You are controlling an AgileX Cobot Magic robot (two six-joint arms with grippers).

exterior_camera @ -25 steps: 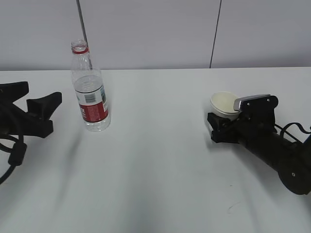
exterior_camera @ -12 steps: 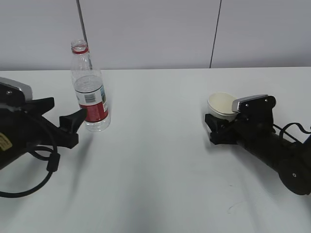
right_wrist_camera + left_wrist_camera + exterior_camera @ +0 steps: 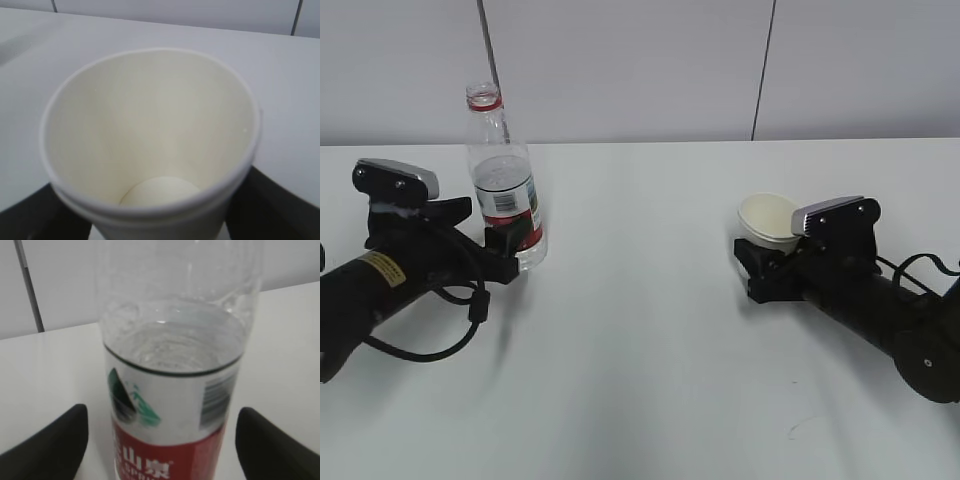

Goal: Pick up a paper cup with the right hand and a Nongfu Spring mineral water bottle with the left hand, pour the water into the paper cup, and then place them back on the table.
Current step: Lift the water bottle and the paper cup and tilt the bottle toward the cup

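The Nongfu Spring mineral water bottle [image 3: 506, 190] stands upright and capless on the table [image 3: 640, 340] at the left, about half full. My left gripper [image 3: 490, 226] is open, with one finger on each side of the bottle's label. In the left wrist view the bottle [image 3: 172, 390] sits between the black fingers [image 3: 55, 442] with a gap on both sides. The paper cup [image 3: 767, 216] is at the right, tilted slightly, and my right gripper [image 3: 763, 246] is shut on its lower body. In the right wrist view the empty cup [image 3: 150, 125] fills the frame.
A grey wall with dark vertical seams stands just behind the table's back edge. A black cable [image 3: 470, 305] loops off the left arm, and another cable [image 3: 920, 265] runs off the right arm. A small dark mark [image 3: 798, 428] lies on the table at the front right.
My left arm has come in from the left edge and put its open fingers around the bottle. My right gripper and the cup have shifted a little to the left.
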